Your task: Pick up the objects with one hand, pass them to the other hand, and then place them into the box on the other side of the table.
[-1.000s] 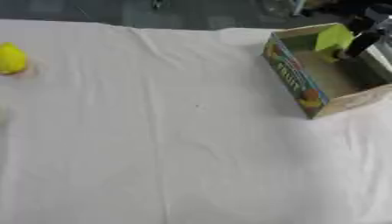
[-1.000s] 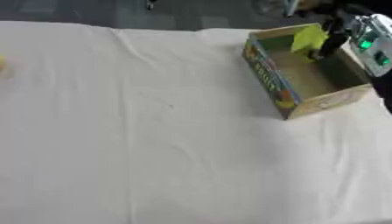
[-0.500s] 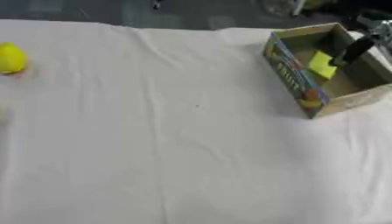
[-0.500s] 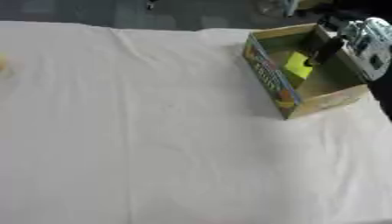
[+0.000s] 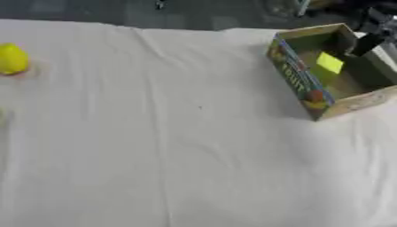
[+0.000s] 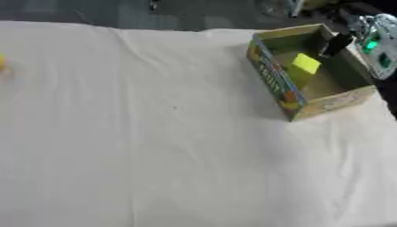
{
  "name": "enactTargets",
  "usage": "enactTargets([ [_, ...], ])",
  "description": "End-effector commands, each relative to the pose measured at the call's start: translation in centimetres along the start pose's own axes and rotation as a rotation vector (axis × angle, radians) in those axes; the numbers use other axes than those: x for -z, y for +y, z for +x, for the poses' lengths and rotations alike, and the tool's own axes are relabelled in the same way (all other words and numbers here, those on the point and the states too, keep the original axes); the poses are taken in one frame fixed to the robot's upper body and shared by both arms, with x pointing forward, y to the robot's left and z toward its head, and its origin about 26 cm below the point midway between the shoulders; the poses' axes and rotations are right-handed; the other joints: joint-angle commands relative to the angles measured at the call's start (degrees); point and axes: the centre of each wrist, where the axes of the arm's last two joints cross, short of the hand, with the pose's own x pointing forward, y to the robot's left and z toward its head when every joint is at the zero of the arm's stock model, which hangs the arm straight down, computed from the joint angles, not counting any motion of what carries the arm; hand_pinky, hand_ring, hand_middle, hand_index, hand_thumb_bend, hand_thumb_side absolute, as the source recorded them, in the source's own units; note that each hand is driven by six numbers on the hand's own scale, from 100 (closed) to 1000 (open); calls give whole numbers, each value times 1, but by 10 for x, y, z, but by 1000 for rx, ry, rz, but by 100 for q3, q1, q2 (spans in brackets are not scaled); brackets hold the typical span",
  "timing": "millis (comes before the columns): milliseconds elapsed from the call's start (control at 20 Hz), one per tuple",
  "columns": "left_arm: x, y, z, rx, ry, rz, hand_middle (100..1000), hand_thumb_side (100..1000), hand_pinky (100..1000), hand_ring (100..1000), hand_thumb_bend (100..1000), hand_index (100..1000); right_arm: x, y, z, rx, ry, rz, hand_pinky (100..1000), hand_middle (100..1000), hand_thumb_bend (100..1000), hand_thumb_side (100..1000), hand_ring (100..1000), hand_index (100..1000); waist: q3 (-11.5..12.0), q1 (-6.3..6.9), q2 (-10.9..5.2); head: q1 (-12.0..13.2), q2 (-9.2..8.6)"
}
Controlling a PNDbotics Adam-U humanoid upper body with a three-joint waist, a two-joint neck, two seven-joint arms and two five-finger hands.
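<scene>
The right hand (image 6: 341,41) hangs over the far rim of the cardboard box (image 6: 329,99) at the table's right edge, one dark finger (image 5: 366,43) pointing down into it, holding nothing; whether the rest are straight or curled cannot be made out. A yellow-green block (image 5: 328,63) lies inside the box, apart from the finger. A yellow round object (image 5: 12,58) sits at the far left edge. Between them the white cloth (image 5: 178,146) lies open.
</scene>
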Motion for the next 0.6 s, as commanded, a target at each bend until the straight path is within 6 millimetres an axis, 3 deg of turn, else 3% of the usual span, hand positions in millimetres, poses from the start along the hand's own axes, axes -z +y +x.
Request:
enactTargets([
  [50, 9, 11, 3, 18, -29, 37, 775, 441, 546, 680, 488, 835, -13, -39, 28, 272, -89, -224, 881, 791, 100, 580, 873, 812, -3, 87, -96, 84, -27],
  [100, 9, 11, 4, 18, -32, 39, 775, 441, 547, 680, 488, 835, -19, -43, 37, 372, -140, -272, 874, 792, 100, 625, 874, 808, 2, 88, -99, 97, -26],
  [250, 11, 12, 5, 20, -37, 44, 774, 440, 547, 680, 489, 834, -36, -48, 63, 617, -305, -384, 860, 799, 100, 614, 883, 804, 18, 85, -103, 90, -23],
  [500, 15, 14, 7, 20, -43, 51, 772, 438, 549, 682, 495, 833, -71, -46, 104, 871, -553, -377, 852, 793, 100, 450, 878, 798, 51, 91, -105, 180, -2],
  [600, 16, 14, 8, 20, -45, 53, 771, 438, 550, 682, 497, 833, -83, -46, 118, 917, -628, -353, 850, 790, 100, 432, 874, 797, 61, 97, -110, 219, 11],
])
